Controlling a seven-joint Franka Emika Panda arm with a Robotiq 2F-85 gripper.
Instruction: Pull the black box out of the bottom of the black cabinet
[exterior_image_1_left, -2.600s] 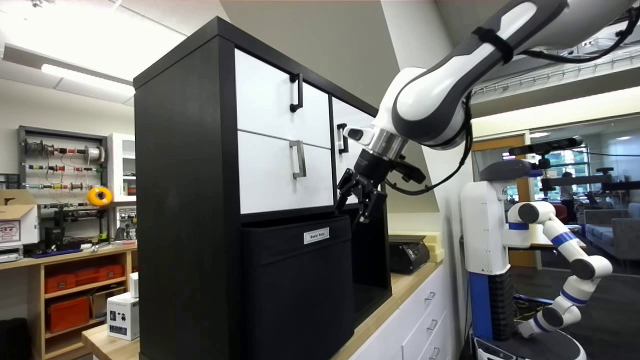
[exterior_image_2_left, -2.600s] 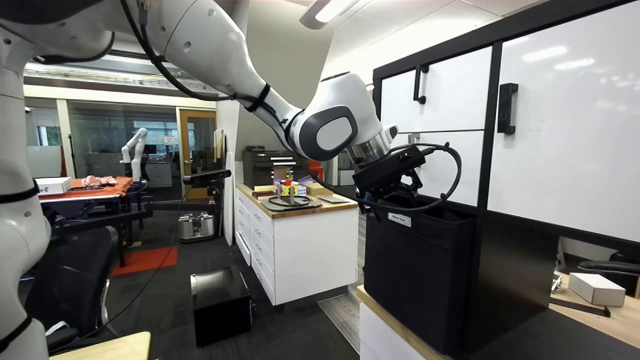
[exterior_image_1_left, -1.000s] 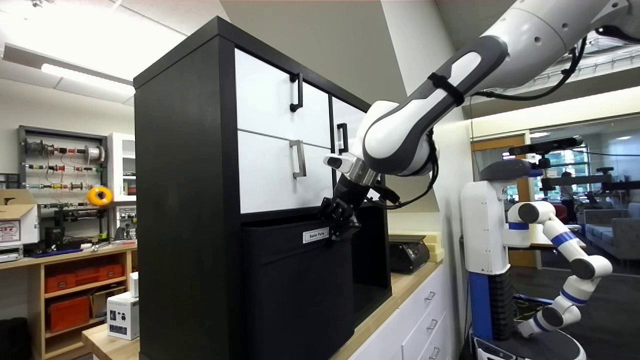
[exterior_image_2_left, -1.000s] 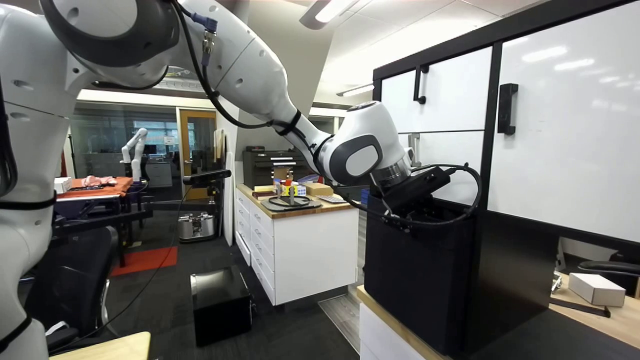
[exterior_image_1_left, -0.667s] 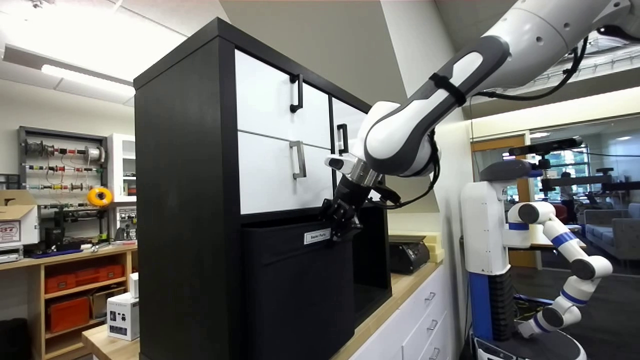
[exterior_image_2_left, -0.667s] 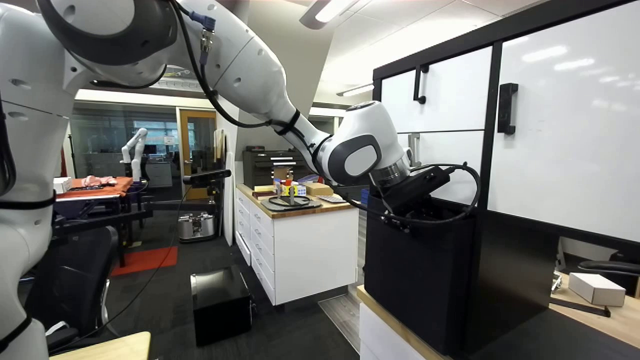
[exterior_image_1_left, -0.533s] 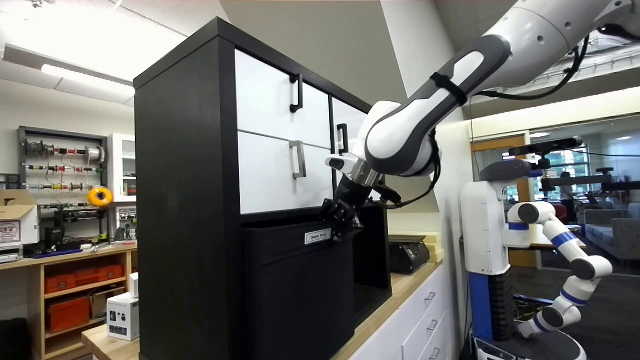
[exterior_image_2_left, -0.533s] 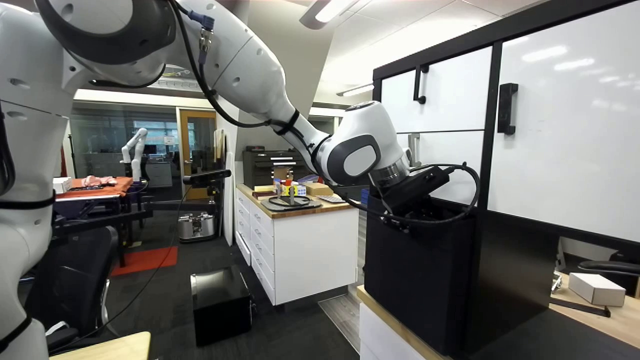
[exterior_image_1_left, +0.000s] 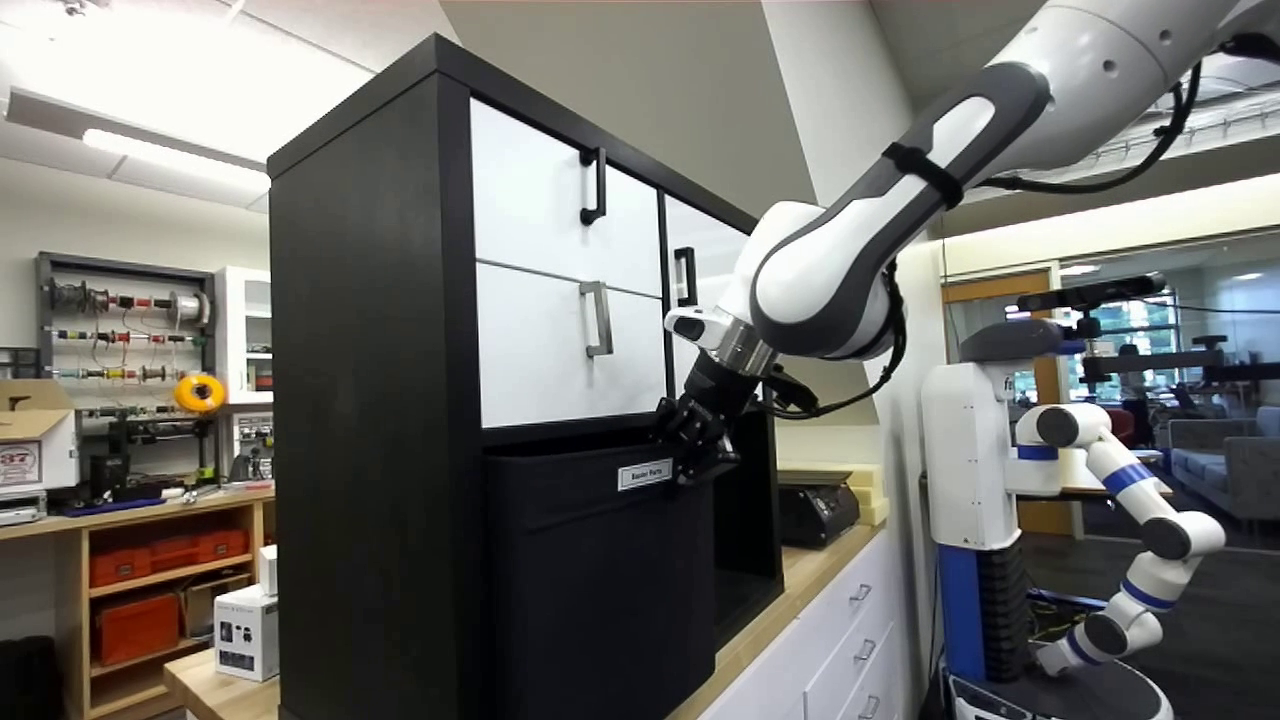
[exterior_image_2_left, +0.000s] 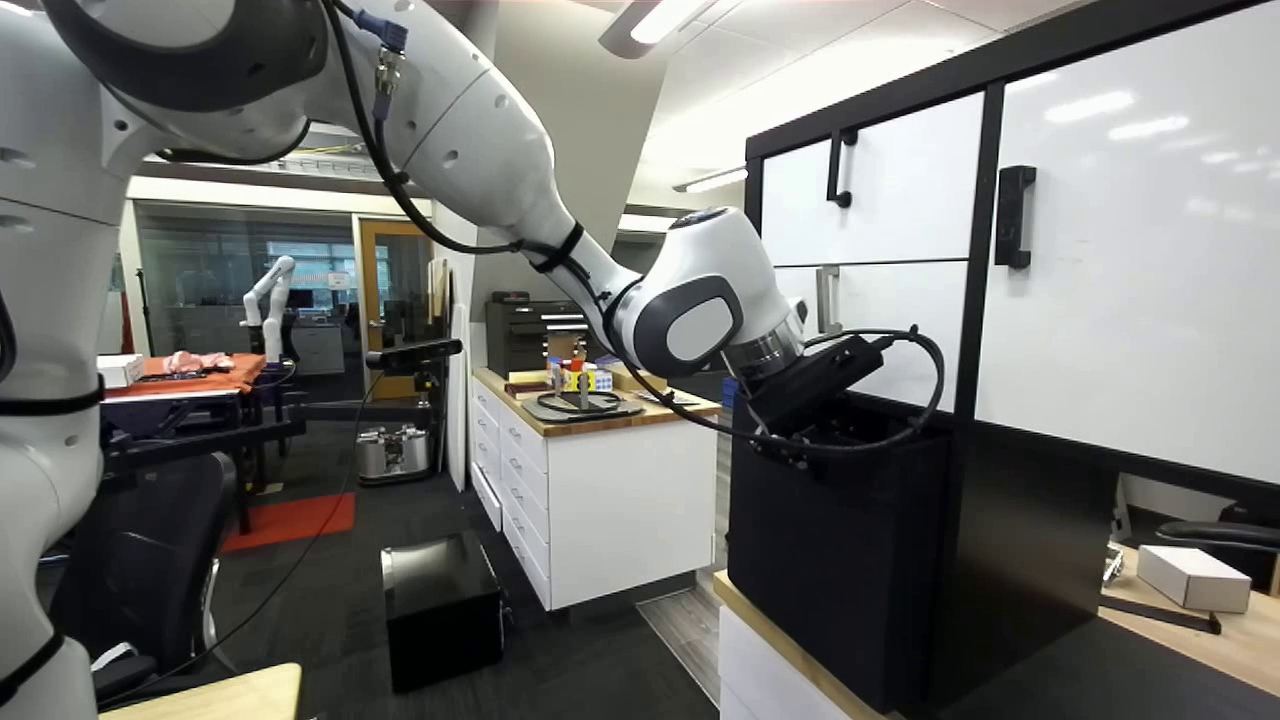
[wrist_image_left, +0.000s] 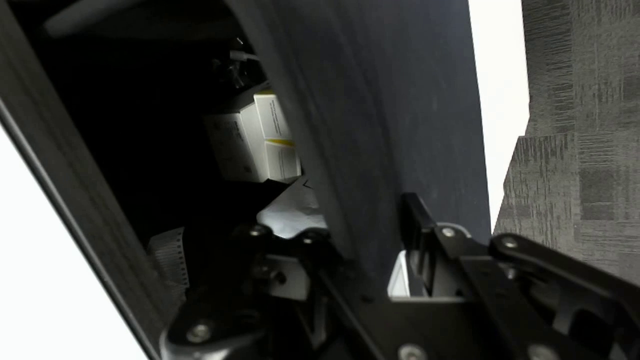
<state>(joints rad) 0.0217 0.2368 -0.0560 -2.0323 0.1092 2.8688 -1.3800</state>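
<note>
"Black everywhere I look. What is the hand (wrist_image_left: 364, 223) touching?"

"Upper rim of the black box (exterior_image_1_left: 600, 580). The hand slants down onto the front wall from above: one finger (wrist_image_left: 287, 277) sits on the inside, the other finger (wrist_image_left: 416, 215) outside, against the front."

"Gripping, or only straddling?"

"Gripping, by the look of it. It's clenched on that wall, the two fingers parted by the wall between them, with the white label (exterior_image_1_left: 645, 474) just beside."

"And where does the box stand?"

"At the bottom of the black cabinet (exterior_image_1_left: 360, 400), under the white drawer fronts (exterior_image_1_left: 540, 350). It's partway out: its front stands forward of them, so you can look down through the gap."

"What's in there?"

"White cartons (wrist_image_left: 232, 145), some with a bit of yellow, near the front wall. Much of the rest is too dark to make out."

"And under the cabinet?"

"Pale wooden bench (exterior_image_1_left: 805, 578)."
</note>
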